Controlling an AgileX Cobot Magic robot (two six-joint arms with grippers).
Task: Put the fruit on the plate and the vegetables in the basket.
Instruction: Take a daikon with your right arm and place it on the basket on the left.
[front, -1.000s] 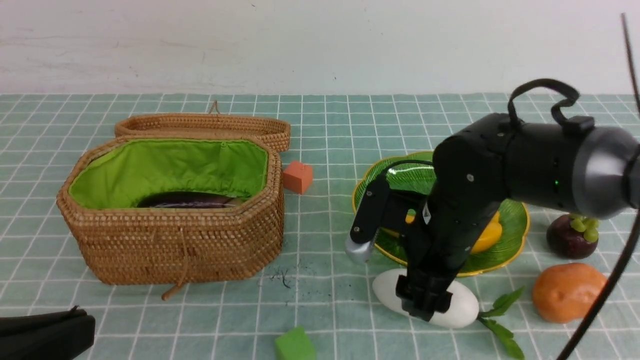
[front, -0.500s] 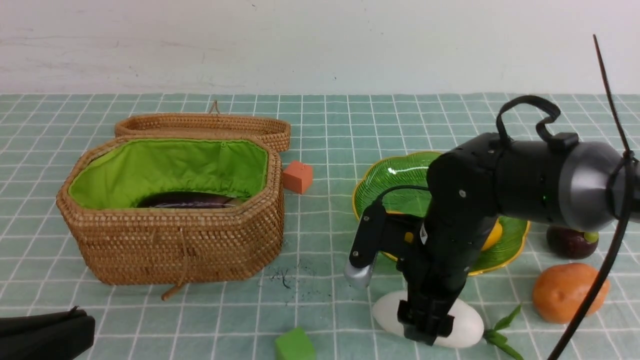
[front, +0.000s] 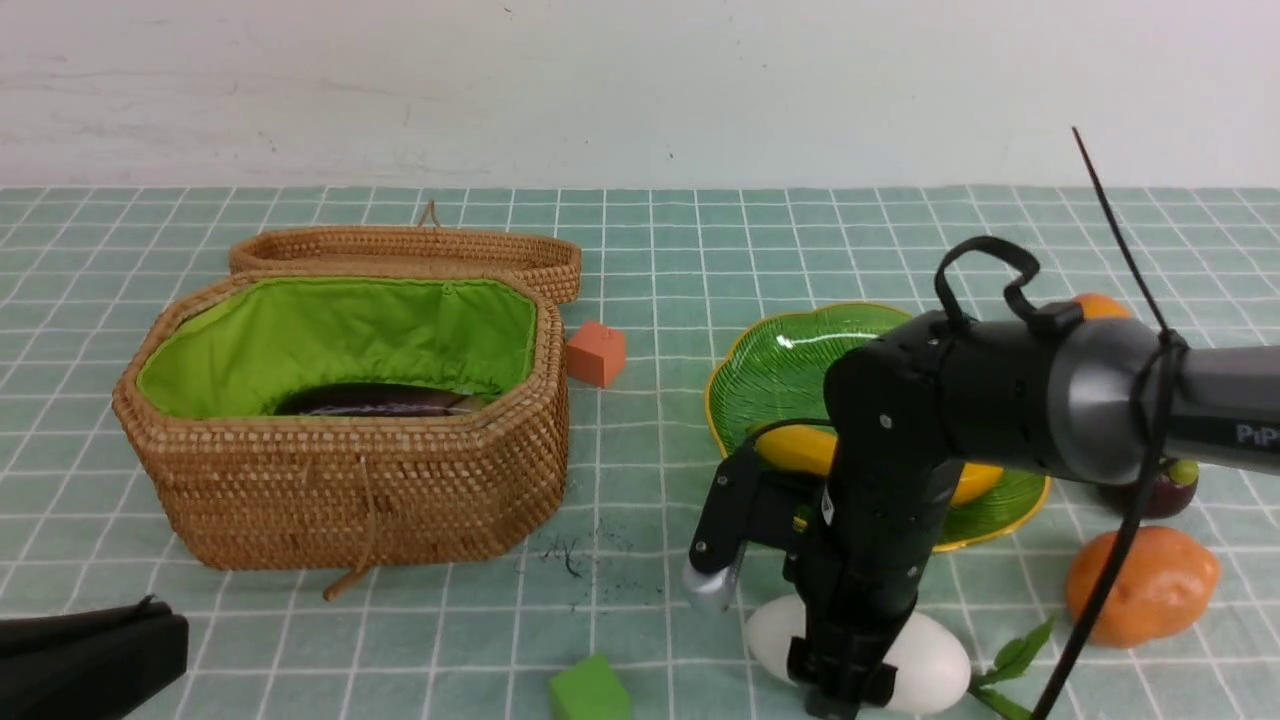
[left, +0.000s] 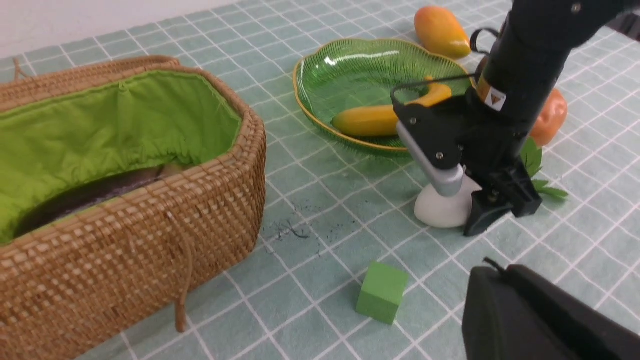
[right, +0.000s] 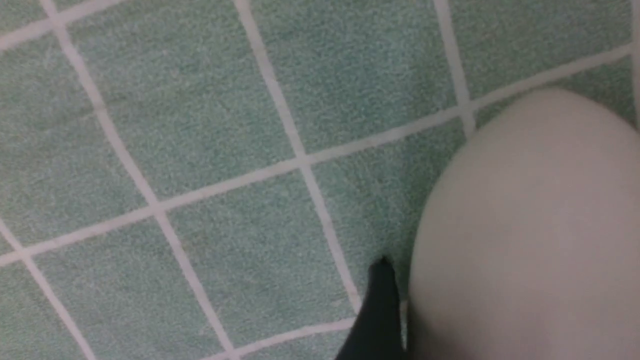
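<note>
White radish (front: 935, 665) lies on the checked cloth just off the near rim of the plate (front: 770, 380), and in the last second it has shifted a little toward the front. The right gripper (front: 838, 688) has sunk from hovering over the radish to sitting astride it, and its arm has dropped low enough to uncover more of the plate's far half. Its jaws stand wide, and in the right wrist view one finger (right: 377, 310) lies close against the radish's flank. The radish rests on the cloth, not lifted. I judge this to be the last step before the squeeze on the radish, with a carry to the basket (front: 350, 500), well to the plate's left, to follow. An eggplant (front: 370, 400) already lies in that basket and a banana (front: 790, 448) on the plate, so the task looks partway done. The potato (front: 1140, 585), the mangosteen (front: 1160, 495) and the mango (front: 1100, 303), all off the plate's right side, are not yet sorted. The left gripper (front: 90, 660), far off the plate's near left, is closed.
</note>
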